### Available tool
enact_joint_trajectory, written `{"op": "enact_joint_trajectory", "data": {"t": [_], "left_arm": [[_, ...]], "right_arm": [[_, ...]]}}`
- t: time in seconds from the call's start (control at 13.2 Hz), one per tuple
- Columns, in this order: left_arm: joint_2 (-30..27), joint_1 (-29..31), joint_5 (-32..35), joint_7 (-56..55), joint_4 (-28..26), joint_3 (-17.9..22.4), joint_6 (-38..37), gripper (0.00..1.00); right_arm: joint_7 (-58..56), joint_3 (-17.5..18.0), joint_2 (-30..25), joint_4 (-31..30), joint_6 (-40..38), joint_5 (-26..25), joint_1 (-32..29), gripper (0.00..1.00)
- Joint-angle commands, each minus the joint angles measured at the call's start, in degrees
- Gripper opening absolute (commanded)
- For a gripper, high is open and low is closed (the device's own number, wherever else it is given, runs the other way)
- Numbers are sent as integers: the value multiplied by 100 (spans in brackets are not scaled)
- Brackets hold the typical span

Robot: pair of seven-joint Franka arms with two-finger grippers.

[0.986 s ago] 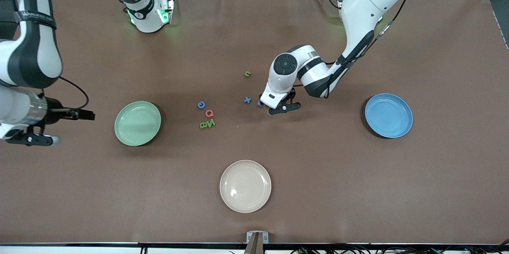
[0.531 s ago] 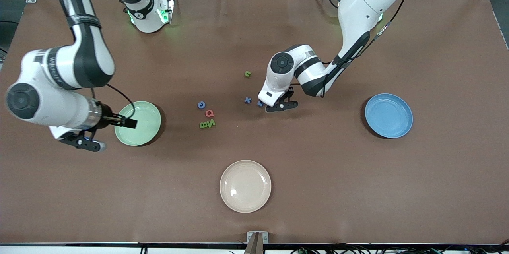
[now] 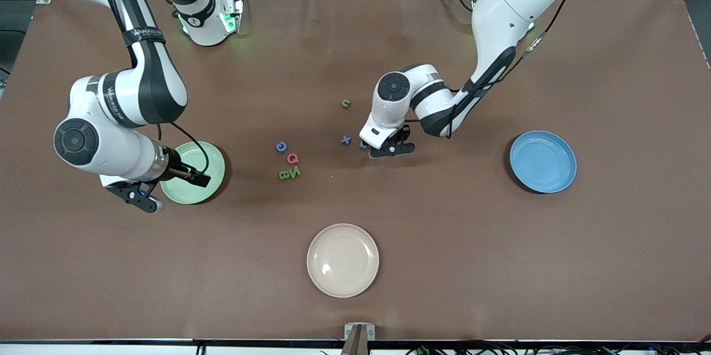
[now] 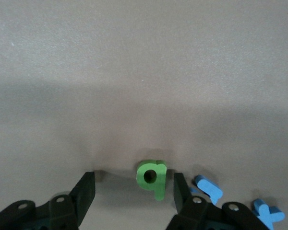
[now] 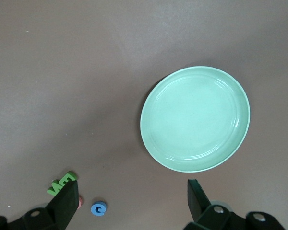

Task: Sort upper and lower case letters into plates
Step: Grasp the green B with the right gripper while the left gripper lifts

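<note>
Now your left pincer (image 4: 129,191) sits low on the counter (image 3: 500,260), fingers apart astride the green q (image 4: 152,176), ready to pinch it. Your right pincer (image 5: 129,201) hangs wide and empty over the mint plate (image 5: 196,119), moving toward the letters.

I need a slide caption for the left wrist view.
Left hand straddling a small green letter on the brown table.

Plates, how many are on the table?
3. The green plate lies toward the right arm's end, under the right gripper. The blue plate lies toward the left arm's end. The cream plate lies nearest the front camera. None seems hidden.
</note>
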Motion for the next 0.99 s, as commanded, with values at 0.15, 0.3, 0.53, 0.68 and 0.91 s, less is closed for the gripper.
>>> {"op": "enact_joint_trajectory", "data": {"t": [0.15, 0.3, 0.53, 0.68, 0.91], "left_arm": [[84, -27, 146, -127, 16, 4, 123, 72], [93, -19, 146, -127, 16, 4, 123, 67], [93, -19, 146, -136, 16, 4, 123, 51], [102, -19, 146, -136, 16, 4, 123, 44], [128, -54, 154, -136, 25, 109, 123, 33]], "right_arm": [[1348, 16, 259, 51, 364, 64, 323, 100], [1965, 16, 329, -90, 611, 64, 568, 100], [2449, 16, 408, -319, 902, 55, 771, 100], [2992, 16, 444, -624, 1382, 55, 973, 100], [3486, 16, 548, -933, 2025, 46, 1219, 100]]}}
